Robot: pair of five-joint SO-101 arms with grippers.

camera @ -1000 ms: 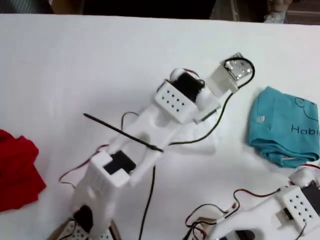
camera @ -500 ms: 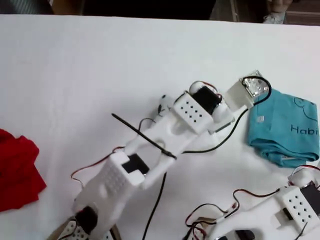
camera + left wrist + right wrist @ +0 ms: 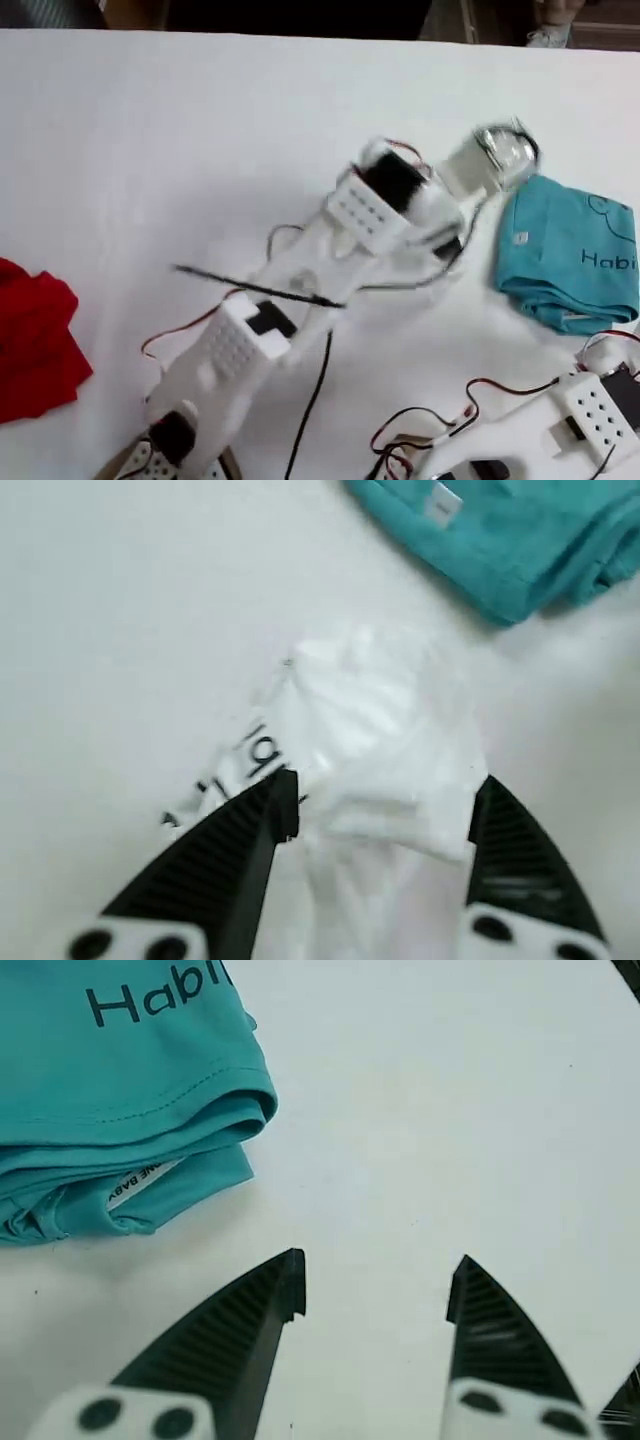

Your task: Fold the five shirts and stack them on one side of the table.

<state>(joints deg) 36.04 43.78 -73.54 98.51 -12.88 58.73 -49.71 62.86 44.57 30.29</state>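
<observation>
One pincer (image 3: 387, 783), the left, edged back from teal shirt (image 3: 500, 540)

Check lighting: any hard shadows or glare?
High view: even light, no hard shadows around the left arm. Left wrist view: white shirt washes into the white table. Right wrist view: soft shadow under the teal shirt, no glare.

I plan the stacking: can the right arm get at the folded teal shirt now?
Probably yes: the right tool, open, sits close beside the teal shirt, with only bare table between them.
</observation>
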